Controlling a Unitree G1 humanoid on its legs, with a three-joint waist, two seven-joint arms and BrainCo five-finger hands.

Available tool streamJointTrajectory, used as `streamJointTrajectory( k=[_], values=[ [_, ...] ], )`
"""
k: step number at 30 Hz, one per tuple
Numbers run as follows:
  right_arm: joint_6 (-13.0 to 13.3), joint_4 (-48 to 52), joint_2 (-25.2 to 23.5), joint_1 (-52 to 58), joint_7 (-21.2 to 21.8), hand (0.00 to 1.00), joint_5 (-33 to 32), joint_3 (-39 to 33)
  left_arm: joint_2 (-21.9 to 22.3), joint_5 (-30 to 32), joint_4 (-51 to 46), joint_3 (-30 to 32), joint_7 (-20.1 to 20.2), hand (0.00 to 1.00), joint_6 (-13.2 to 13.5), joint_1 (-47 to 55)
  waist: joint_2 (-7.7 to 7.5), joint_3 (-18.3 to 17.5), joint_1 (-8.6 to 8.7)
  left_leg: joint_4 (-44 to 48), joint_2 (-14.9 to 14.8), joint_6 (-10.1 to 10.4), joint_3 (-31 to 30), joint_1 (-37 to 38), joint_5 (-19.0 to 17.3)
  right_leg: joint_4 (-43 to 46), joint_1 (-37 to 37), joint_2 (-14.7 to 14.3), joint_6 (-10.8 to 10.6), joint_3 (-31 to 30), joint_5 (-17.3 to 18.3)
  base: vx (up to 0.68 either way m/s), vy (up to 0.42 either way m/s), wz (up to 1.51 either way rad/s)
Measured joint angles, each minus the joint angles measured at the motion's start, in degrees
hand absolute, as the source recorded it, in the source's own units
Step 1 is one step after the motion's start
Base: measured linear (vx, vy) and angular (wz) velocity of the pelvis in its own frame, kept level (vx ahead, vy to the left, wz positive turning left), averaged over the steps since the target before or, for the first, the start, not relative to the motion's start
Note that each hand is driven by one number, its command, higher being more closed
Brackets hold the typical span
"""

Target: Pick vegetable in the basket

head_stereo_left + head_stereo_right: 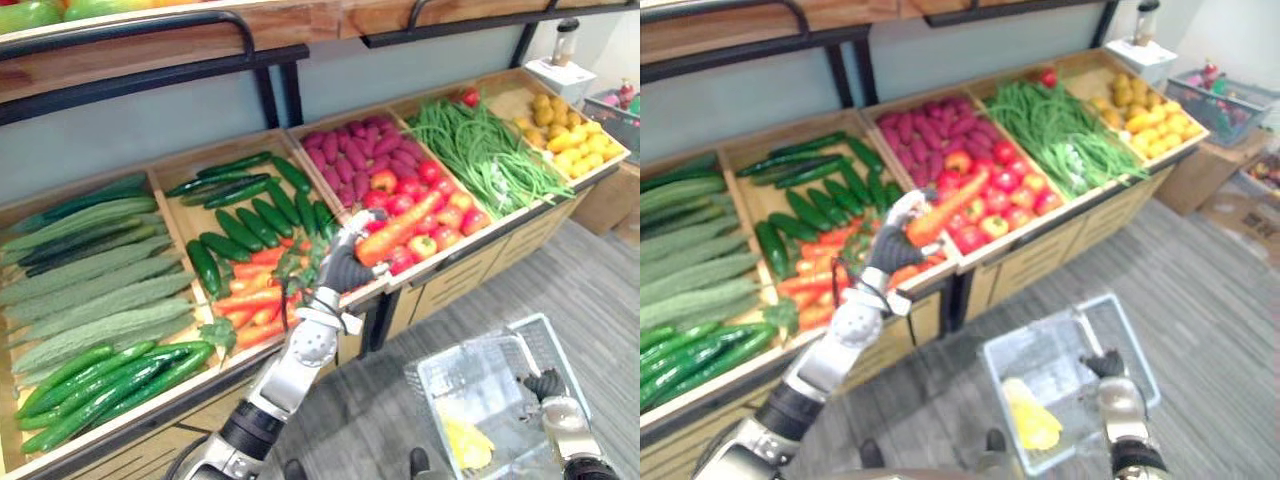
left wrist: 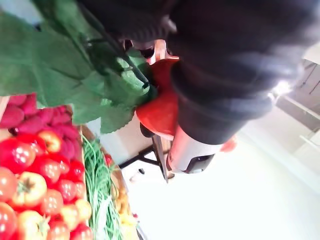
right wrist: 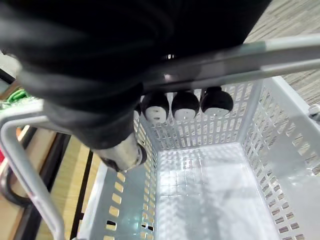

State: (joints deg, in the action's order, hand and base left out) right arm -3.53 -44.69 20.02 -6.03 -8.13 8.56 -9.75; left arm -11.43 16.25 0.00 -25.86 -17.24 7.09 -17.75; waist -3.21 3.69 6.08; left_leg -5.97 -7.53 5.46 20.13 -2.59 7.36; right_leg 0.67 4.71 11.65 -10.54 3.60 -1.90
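My left hand (image 1: 345, 266) is shut on an orange carrot (image 1: 400, 228) and holds it in the air over the front edge of the carrot and tomato crates. In the left wrist view the carrot (image 2: 161, 107) sits against the palm, with its green leaves (image 2: 75, 75) hanging beside it. A pale grey plastic basket (image 1: 532, 338) hangs low on the right over the floor. My right hand (image 1: 548, 385) is curled round the basket's handle (image 3: 280, 54), its fingers (image 3: 185, 105) wrapped over the bar. A yellow item (image 1: 1030, 420) lies in the basket.
A wooden stand holds crates of bitter gourds (image 1: 90, 290), cucumbers (image 1: 240, 215), carrots (image 1: 255, 300), purple sweet potatoes (image 1: 360, 145), tomatoes (image 1: 430, 210), green beans (image 1: 480, 150) and yellow fruit (image 1: 570, 140). A shelf rail (image 1: 140, 75) runs above. Grey floor (image 1: 580, 280) lies in front.
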Motion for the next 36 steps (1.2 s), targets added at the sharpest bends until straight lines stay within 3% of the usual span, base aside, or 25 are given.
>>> streamJointTrajectory(
  k=[5, 12, 20, 24, 36],
  values=[
    [-0.1, 0.0, 0.4, -2.0, 1.1, 1.0, -0.1, 1.7, 0.8, -0.2, 3.2, -3.8, 0.9, 1.0, -0.1, -2.7, 0.07, 0.0, 0.17, 0.0, -0.2, 0.0, 1.2, 0.9, 0.0, 0.4, 0.1, -0.2, 0.0, -1.1, 0.0, -0.02, -0.003, -0.13],
    [-2.2, 0.7, 1.3, -5.4, 1.2, 1.0, -0.1, 3.5, 3.5, -0.2, 6.1, -9.8, 2.0, 1.0, -0.2, -4.2, 0.08, 0.0, 0.09, 0.0, -0.3, 0.0, 2.8, 1.0, 0.0, 0.2, 1.2, -0.3, -0.1, -2.9, -0.9, -0.03, 0.002, -0.13],
    [-3.5, 9.4, 0.6, -4.8, 1.2, 1.0, -2.7, 4.2, 9.9, -0.2, 13.3, -15.0, 2.1, 1.0, -1.1, -7.3, 0.05, 0.0, 0.38, 0.0, -0.8, 0.5, 4.0, 0.9, -0.3, 0.4, 2.2, -0.7, -0.2, -4.0, -0.9, -0.01, 0.002, -0.07],
    [-3.5, 13.9, -0.5, -3.2, 1.6, 1.0, -4.8, 6.3, 11.9, -0.1, 19.3, -16.3, 1.6, 1.0, -2.3, -8.9, -0.06, -0.1, 1.58, 0.0, -1.0, 0.7, 4.1, 0.9, -0.5, 0.3, 2.2, -0.9, -0.1, -4.1, -1.0, 0.01, 0.002, -0.01],
    [-3.5, 17.1, -0.5, -0.8, 4.5, 1.0, -8.8, 9.9, 13.6, 0.4, 29.1, -16.2, -0.3, 1.0, -2.9, -9.6, -0.2, -0.1, 2.07, 0.0, -1.3, 0.7, 4.6, 1.1, -0.5, 0.2, 2.5, -1.4, 0.0, -4.7, -1.0, 0.0, 0.001, -0.02]
  ],
)
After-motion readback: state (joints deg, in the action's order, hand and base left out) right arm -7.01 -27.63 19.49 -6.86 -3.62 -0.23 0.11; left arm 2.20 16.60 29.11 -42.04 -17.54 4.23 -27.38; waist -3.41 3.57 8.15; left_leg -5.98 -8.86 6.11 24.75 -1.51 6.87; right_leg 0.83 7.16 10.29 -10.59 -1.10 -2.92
